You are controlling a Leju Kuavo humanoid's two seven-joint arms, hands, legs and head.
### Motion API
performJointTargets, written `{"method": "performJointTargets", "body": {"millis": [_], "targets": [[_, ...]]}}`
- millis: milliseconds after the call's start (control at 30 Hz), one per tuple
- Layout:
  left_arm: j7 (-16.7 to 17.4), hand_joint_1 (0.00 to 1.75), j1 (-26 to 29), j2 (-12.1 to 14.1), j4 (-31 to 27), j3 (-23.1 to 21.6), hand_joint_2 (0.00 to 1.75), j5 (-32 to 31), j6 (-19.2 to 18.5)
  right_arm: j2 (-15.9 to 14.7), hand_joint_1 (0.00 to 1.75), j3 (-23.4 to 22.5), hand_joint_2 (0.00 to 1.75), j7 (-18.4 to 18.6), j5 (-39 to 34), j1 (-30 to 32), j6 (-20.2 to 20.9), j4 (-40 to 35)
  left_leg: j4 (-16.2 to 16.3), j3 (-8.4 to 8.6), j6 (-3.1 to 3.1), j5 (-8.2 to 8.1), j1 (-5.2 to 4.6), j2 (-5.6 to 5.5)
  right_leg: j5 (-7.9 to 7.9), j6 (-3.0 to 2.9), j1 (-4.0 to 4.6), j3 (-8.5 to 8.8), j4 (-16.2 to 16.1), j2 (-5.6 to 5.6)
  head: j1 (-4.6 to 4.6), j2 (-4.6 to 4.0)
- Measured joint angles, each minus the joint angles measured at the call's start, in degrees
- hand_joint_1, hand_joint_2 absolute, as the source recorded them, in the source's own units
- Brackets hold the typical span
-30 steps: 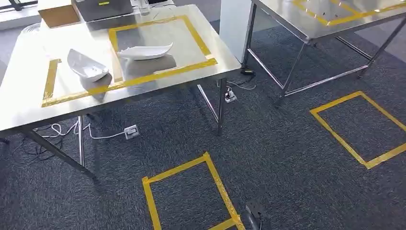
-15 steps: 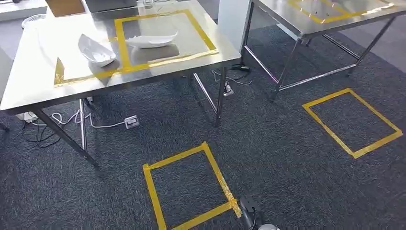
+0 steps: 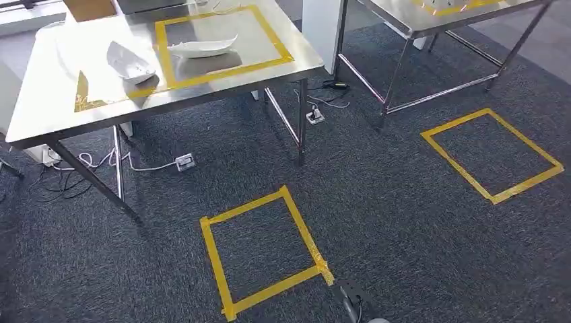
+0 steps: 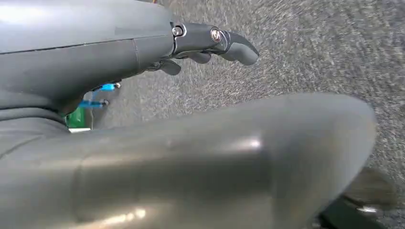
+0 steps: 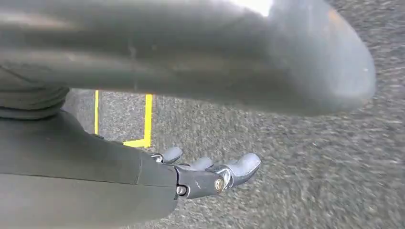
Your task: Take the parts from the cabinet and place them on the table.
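Observation:
Two white shell-shaped parts lie on the steel table [image 3: 60,101] at the upper left of the head view. One part [image 3: 129,62] sits on the yellow tape line, the other part [image 3: 202,47] inside the taped rectangle. My left hand [image 4: 119,52] hangs over grey carpet with its fingers [image 4: 234,45] apart and holds nothing. My right hand [image 5: 143,176] also hangs over the carpet, its fingers [image 5: 239,167] spread and nothing in them.
A second steel table [image 3: 404,20] stands at the upper right, with a white panel [image 3: 320,27] between the tables. Two yellow taped squares [image 3: 299,219] [image 3: 460,167] mark the carpet. A power strip [image 3: 184,162] and cables lie under the first table.
The whole head picture has shifted: the tables sit higher and smaller, and the floor squares sit higher, so the camera has moved. The parts keep their places on the table.

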Motion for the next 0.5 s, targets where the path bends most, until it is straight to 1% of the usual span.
{"method": "performJointTargets", "body": {"millis": [33,67,100,133,167,200,233,267,300,333,367,400,433,467,500], "targets": [[-0.74,0.00,-0.03,0.07,0.00,0.26,0.00,0.28,0.07,0.02,0.00,0.00,0.00,-0.15,0.09,-0.03,0.09,0.00,-4.15,3.34,-0.05,1.84,0.11,-0.01,0.55,0.28,-0.12,-1.18,0.49,-0.01,0.00,0.00],[-1.30,0.00,-0.12,0.07,-0.02,0.33,0.00,0.31,0.17,0.02,0.00,0.00,0.00,-0.31,0.24,-0.17,0.13,0.00,-9.05,6.78,-0.05,0.83,0.19,-0.08,1.03,0.61,-0.18,-1.92,1.03,0.00,0.00,0.00],[-1.89,0.00,-0.22,-0.13,-0.09,0.37,0.00,0.35,0.24,0.02,0.00,0.00,0.00,-0.35,0.37,-0.30,0.15,-0.04,-13.86,9.94,-0.01,-1.99,-0.16,-0.29,1.45,1.06,-0.04,-2.47,1.34,0.05,0.00,0.00],[-2.71,0.00,-0.19,-0.20,-0.13,0.48,0.00,0.35,0.24,0.04,0.00,0.00,0.00,-0.37,0.61,-0.56,0.24,-0.04,-14.71,9.86,1.02,-2.48,-0.39,-0.46,2.04,1.35,-0.01,-2.45,1.29,0.05,0.15,0.00],[-3.49,0.00,-0.22,-0.39,-0.11,0.61,0.00,0.22,0.24,0.11,0.00,0.04,0.00,-0.48,0.61,-0.91,0.54,-0.04,-14.89,9.26,1.45,-2.21,-0.40,-0.38,2.68,1.74,-0.09,-2.41,1.03,0.07,-0.12,0.00],[-3.89,0.00,-0.31,-0.46,-0.13,0.63,0.00,-0.07,0.22,0.15,0.00,0.09,0.00,-0.52,0.61,-1.25,0.74,-0.04,-14.55,8.90,2.05,-1.76,-0.61,-0.35,3.45,2.08,-0.13,-2.44,0.66,0.12,-0.17,0.00],[-4.04,0.00,-0.36,-0.68,-0.13,0.65,0.00,-0.44,0.17,0.15,0.00,0.11,0.00,-0.55,0.61,-1.34,0.81,-0.04,-14.73,8.36,2.75,-0.99,-0.59,-0.30,4.17,2.57,-0.14,-2.60,0.36,0.19,-0.33,0.00],[-4.17,0.00,-0.67,-0.85,-0.13,0.65,0.00,-0.68,0.11,0.15,0.00,0.11,0.00,-0.55,0.61,-1.50,0.83,-0.04,-14.82,7.70,3.49,-0.12,-0.29,0.09,2.86,2.91,-0.47,-3.03,0.97,0.37,-0.26,0.00],[-4.17,0.00,-0.84,-0.96,-0.17,0.66,0.00,-0.77,0.04,0.15,0.00,0.11,0.00,-0.52,0.61,-1.56,0.85,-0.04,-14.82,6.87,3.95,0.59,-0.30,0.05,-0.64,3.16,-0.41,-3.86,2.94,0.45,-0.15,0.00],[-4.24,0.00,-0.93,-1.09,-0.22,0.68,0.00,-0.90,-0.07,0.15,0.00,0.11,0.00,-0.61,0.61,-1.68,0.85,-0.04,-14.79,6.06,4.24,1.25,-0.30,0.09,-4.53,3.33,-0.41,-4.75,6.38,0.52,-0.13,0.00],[-4.69,0.00,-0.95,-1.27,-0.24,0.65,0.00,-1.52,-0.46,0.17,0.00,0.11,0.00,-0.83,0.42,-1.76,0.74,-0.04,-14.74,5.16,4.25,1.99,-0.39,0.14,-7.96,3.48,-0.41,-5.71,10.87,0.56,-0.13,0.00],[-5.16,0.00,-1.07,-1.38,-0.24,0.55,0.00,-2.50,-0.85,0.17,0.00,0.11,0.00,-1.05,0.00,-1.85,0.63,-0.04,-14.63,4.54,4.29,2.74,-0.49,0.21,-9.88,3.55,-0.40,-6.45,15.19,0.57,-0.11,0.00],[-5.42,0.00,-1.35,-1.49,-0.24,0.28,0.00,-3.68,-1.31,0.17,0.00,0.11,0.00,-1.33,-0.11,-1.86,0.46,-0.04,-14.44,3.34,4.31,3.52,-0.56,0.25,-9.95,3.52,-0.39,-6.53,18.00,0.57,-0.13,0.00],[-5.48,0.00,-1.68,-1.55,-0.24,-0.35,0.00,-5.32,-1.84,0.17,0.00,0.11,0.00,-1.46,-0.11,-1.87,0.00,-0.04,-14.17,2.13,4.27,4.30,-0.62,0.21,-8.27,3.41,-0.37,-5.61,18.59,0.58,-0.09,0.00],[-5.02,0.00,-2.05,-1.66,-0.26,-1.10,0.00,-6.34,-1.99,0.17,0.00,0.11,0.00,-1.24,0.00,-1.87,-0.66,-0.04,-13.89,0.99,4.13,4.93,-0.64,0.21,-5.98,3.22,-0.33,-3.46,16.84,0.60,-0.09,0.00]]}}
